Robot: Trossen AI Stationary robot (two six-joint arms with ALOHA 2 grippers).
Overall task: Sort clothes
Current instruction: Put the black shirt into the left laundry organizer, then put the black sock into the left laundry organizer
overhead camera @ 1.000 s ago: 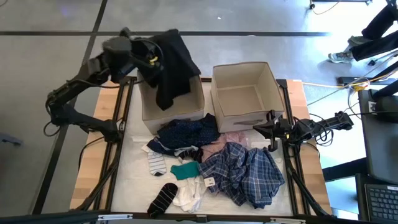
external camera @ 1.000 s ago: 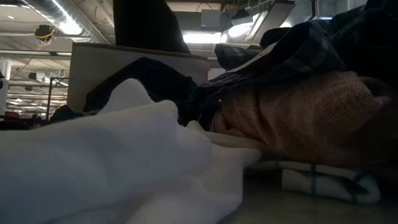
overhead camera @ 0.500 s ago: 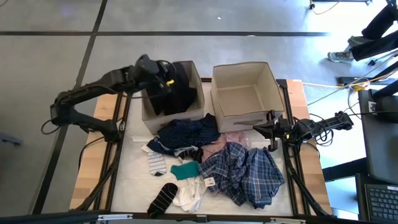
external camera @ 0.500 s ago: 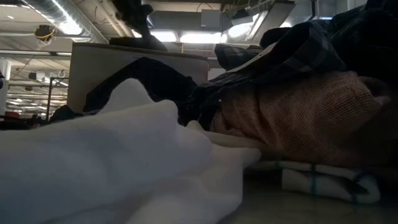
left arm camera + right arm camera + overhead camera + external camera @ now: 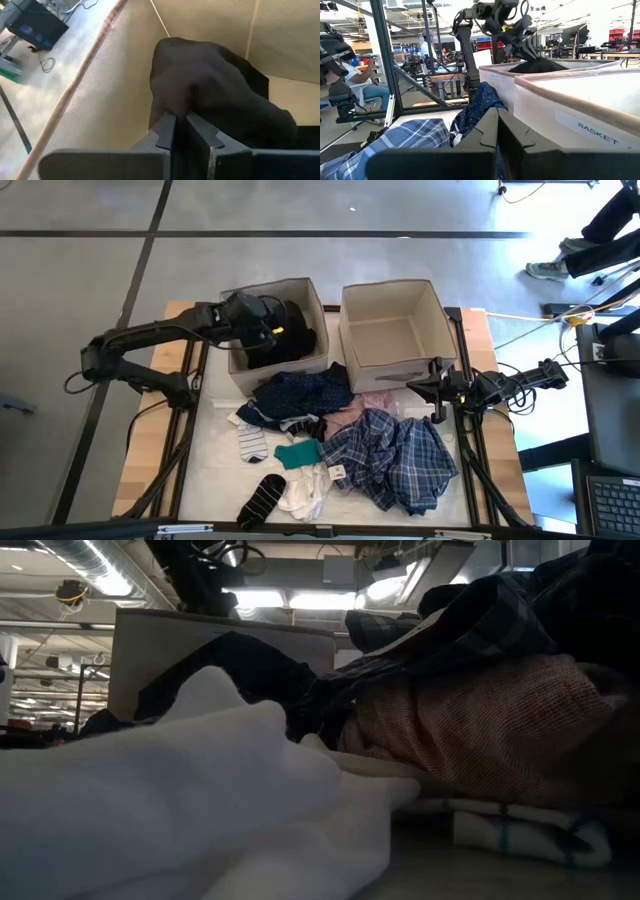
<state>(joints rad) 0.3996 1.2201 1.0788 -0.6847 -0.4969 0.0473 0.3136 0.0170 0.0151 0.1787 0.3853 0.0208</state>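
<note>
The left hand [image 5: 268, 330] reaches down into the left beige box [image 5: 240, 362], its arm stretched low across the table's left side with the wrist dipping over the box rim. Its fingers [image 5: 167, 131] are clamped together on a fold of the black garment [image 5: 215, 107], which lies bunched on the box floor directly ahead of the hand, pressed toward the box wall. Half a second ago the hand was higher, with the garment already down in the box; a second ago it was raised well above the box with the cloth hanging free. Now the garment sits wholly inside.

Outward from the hand, just beside the box on the table, lies the navy piece [image 5: 300, 392], and beyond it the dusty-pink piece [image 5: 368, 406], the blue-plaid shirt [image 5: 395, 462], the teal item [image 5: 296, 454], the white pieces [image 5: 305, 490] and the striped sock [image 5: 262, 498]. These lie as they did before.

The right hand [image 5: 432, 389] waits at the table's right edge, beside the second beige box [image 5: 392, 338], its fingers [image 5: 487, 131] together and holding nothing, unmoved.
</note>
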